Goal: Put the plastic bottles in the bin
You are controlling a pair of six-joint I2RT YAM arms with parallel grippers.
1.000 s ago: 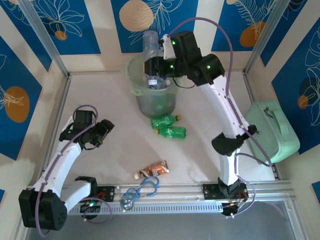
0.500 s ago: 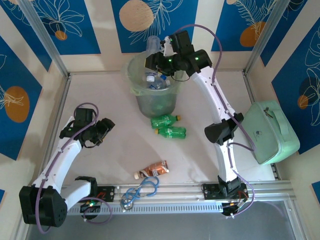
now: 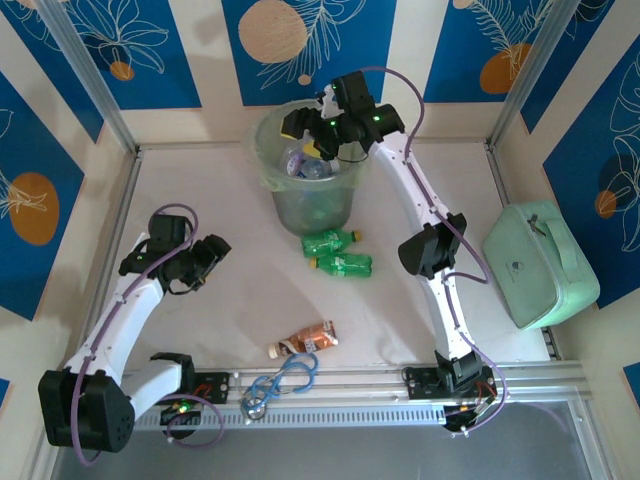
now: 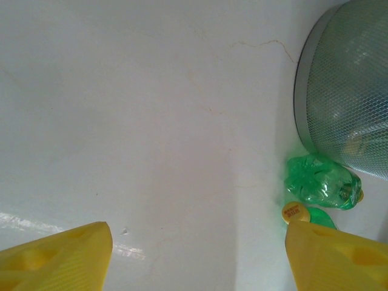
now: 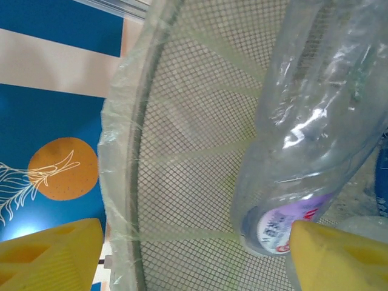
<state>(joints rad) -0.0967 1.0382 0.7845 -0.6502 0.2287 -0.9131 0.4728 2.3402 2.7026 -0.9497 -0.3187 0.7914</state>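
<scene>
Right gripper (image 3: pixel 308 135): over the bin (image 3: pixel 268 165), jaws wide, gripping nothing. A clear bottle (image 5: pixel 303 139) leans inside the bin's mesh wall.
Left gripper (image 4: pixel 197 257): jaws wide, empty, above the table (image 4: pixel 151 121).
Two green bottles (image 3: pixel 345 264): just near of the bin.
Orange-red bottle (image 3: pixel 308 340): nearer still.

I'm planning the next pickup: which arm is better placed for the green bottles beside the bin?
Probably left. The left end effector, open, hangs low with the green bottles in its wrist view; the right end effector is at the mouth of the bin.
</scene>
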